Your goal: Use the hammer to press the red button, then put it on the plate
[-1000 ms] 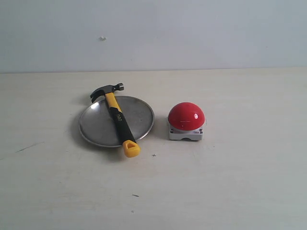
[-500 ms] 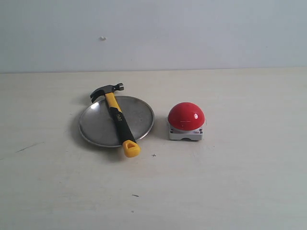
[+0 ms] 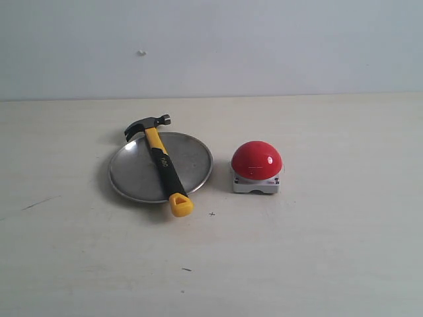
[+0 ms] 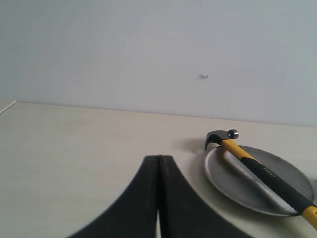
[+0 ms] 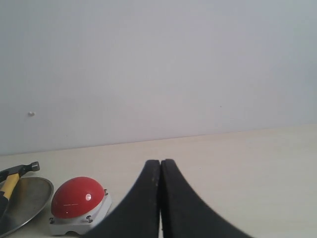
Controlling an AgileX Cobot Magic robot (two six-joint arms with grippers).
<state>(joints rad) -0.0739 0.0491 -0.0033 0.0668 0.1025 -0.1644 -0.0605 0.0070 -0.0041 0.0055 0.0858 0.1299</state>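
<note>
The hammer [image 3: 160, 162] lies across the silver plate [image 3: 192, 158], its dark head past the far rim and its yellow looped end hanging over the near rim. The red button [image 3: 256, 160] on its grey base stands to the right of the plate. Neither gripper shows in the exterior view. In the left wrist view my left gripper [image 4: 159, 158] is shut and empty, away from the plate [image 4: 225, 176] and the hammer [image 4: 257, 166]. In the right wrist view my right gripper [image 5: 160, 162] is shut with nothing in it, and the red button [image 5: 77, 197] and the plate's rim [image 5: 42, 196] sit off to one side.
A pale wooden table [image 3: 317, 251] carries everything, with a plain grey wall [image 3: 264, 46] behind its far edge. A few small dark marks [image 3: 187, 269] dot the table near the front.
</note>
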